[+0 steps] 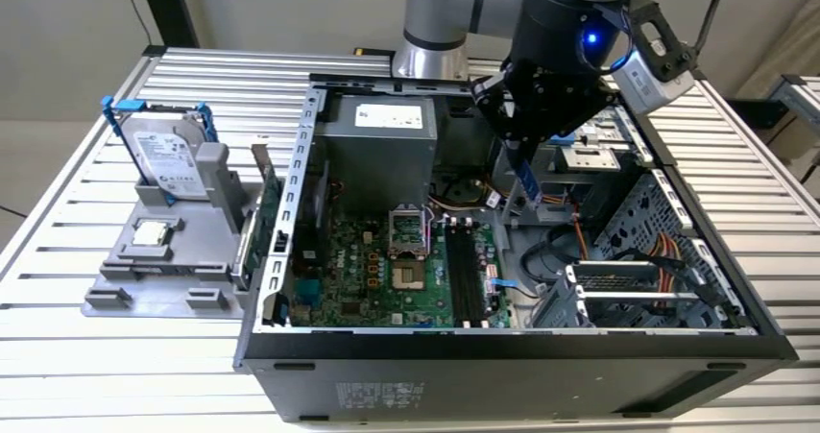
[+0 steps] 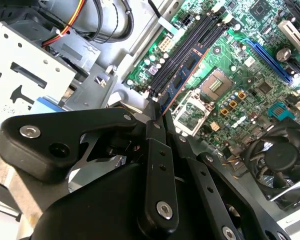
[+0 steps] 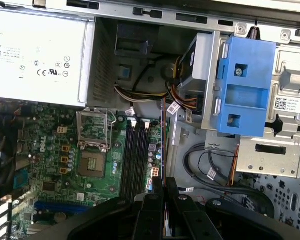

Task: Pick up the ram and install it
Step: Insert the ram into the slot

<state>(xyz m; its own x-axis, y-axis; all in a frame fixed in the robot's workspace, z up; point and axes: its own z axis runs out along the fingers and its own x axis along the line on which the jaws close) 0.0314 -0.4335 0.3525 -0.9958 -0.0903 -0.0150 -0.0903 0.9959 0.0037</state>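
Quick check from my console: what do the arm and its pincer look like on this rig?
The arm has a grey tubular body with a silver joint band and black cables looping above. Its black wrist housing carries a blue light and a white-and-black camera module. The pincer is matte black, built of jointed link bars with silver screw heads, tapering to two narrow fingers.

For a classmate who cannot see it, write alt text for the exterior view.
A robot arm's claw holds the ram, a thin bluish stick, upright above the black memory slots of an open computer case. A hard drive stands on a grey rack at the exterior view's left.
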